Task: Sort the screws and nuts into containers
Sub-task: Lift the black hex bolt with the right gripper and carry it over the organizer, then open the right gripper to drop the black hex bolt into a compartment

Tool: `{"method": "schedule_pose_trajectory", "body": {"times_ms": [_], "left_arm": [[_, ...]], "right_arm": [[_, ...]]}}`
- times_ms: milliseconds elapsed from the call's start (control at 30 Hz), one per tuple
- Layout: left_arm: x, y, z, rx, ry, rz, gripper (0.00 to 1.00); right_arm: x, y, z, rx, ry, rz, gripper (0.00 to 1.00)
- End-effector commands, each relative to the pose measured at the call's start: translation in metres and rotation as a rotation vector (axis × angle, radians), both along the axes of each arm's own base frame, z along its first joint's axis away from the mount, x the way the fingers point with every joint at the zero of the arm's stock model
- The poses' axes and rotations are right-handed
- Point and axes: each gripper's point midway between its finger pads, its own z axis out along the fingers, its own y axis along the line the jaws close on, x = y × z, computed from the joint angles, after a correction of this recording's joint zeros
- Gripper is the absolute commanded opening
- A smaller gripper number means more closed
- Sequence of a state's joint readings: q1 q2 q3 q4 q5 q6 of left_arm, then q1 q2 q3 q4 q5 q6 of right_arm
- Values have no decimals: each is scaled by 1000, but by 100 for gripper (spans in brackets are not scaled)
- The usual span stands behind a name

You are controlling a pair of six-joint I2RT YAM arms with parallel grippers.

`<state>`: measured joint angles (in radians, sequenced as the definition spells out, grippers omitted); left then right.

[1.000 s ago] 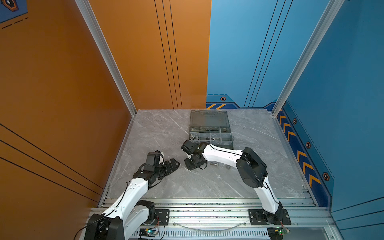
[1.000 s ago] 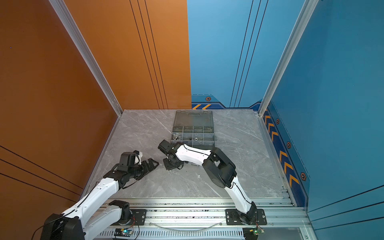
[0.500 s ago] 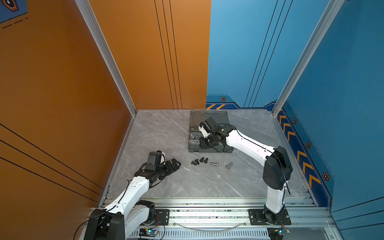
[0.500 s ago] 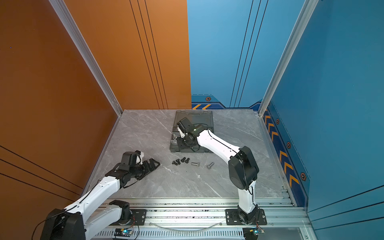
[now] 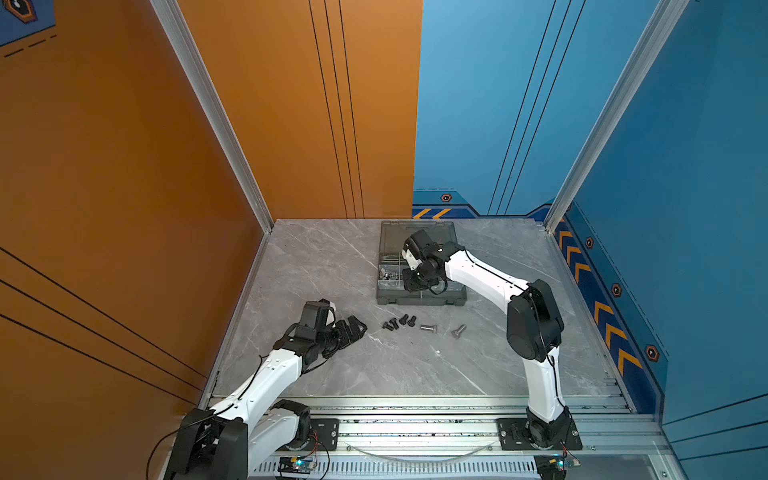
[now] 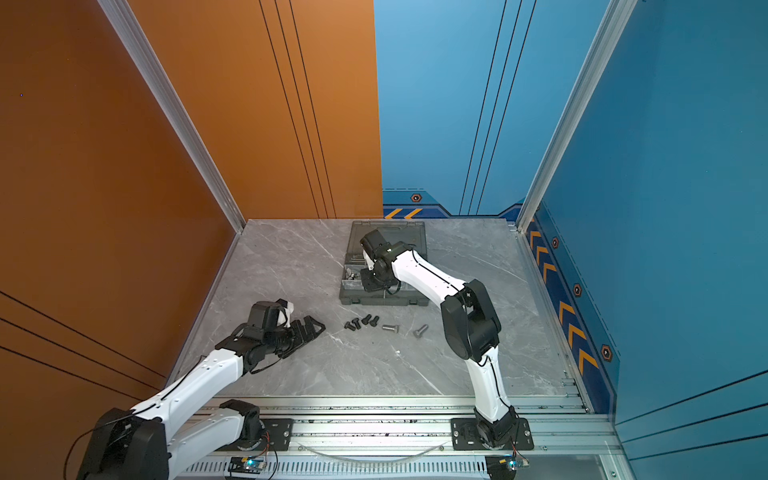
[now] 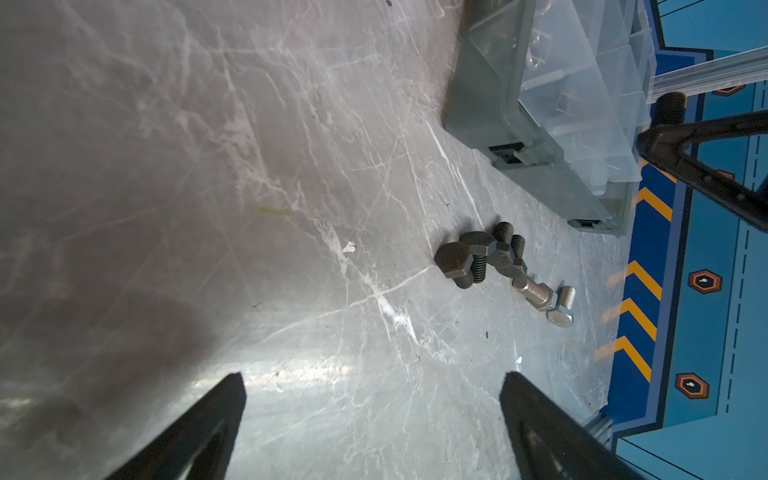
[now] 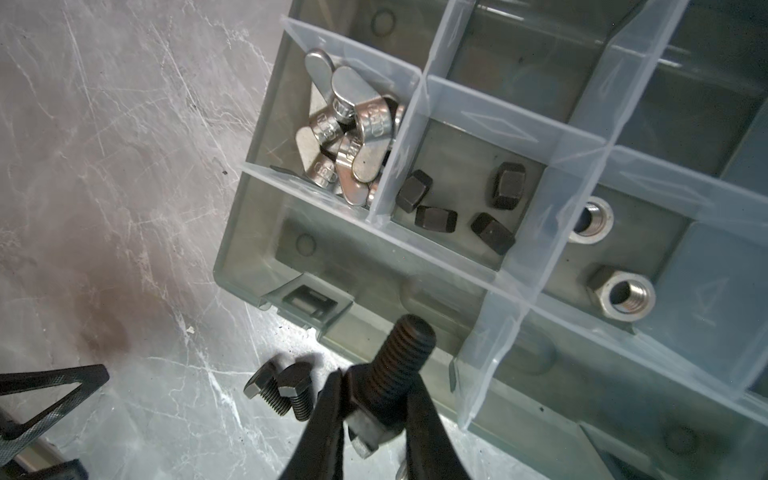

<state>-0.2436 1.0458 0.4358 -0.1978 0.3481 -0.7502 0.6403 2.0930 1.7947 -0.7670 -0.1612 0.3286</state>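
Right gripper [image 8: 376, 384] swung from table pile to over case [image 5: 419, 297], clamped on a black bolt [image 8: 401, 357]. Nuts [image 8: 436, 218] already sorted into compartments. Left gripper [image 7: 370, 382] gapes empty. Four black bolts [image 5: 399, 322] and two silver bolts [image 5: 428, 328] remain on table [image 5: 332, 270].

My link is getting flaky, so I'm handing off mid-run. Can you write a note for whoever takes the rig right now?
Right gripper: shut on a black bolt, above the front of the organiser case.
Left gripper: open and empty, low over the table, facing the loose bolts.
Done: wing nuts, black hex nuts and silver hex nuts each sit in their own compartment.
Left: place the held bolt, then sort four black bolts and two silver hex bolts lying in front of the case.
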Motion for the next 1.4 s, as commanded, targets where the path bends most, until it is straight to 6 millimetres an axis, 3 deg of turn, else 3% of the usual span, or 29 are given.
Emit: {"method": "schedule_pose_trajectory", "body": {"times_ms": [0,300,500,967,1100,1167,1367], "left_arm": [[10,-4,10,-5,-37,-1,98],[12,-6,10,-4,-42,-8,98],[12,-6,10,-6,-43,-9,98],[12,-6,10,-4,-44,-7,98],[12,-6,10,-5,-44,-8,98],[12,-6,11,-4,-44,-8,98],[13,-6,12,-4,-47,-7,98]], "right_arm": [[1,0,-2,-11,15,13,0],[4,-4,-16,-23,41,-4,1],[5,-3,-21,-30,56,-8,12],[7,-4,-26,-45,61,-12,25],[7,-4,-27,-45,64,-11,36],[7,-4,-27,-48,63,-11,41],[7,-8,-14,-50,40,-8,44]]}}
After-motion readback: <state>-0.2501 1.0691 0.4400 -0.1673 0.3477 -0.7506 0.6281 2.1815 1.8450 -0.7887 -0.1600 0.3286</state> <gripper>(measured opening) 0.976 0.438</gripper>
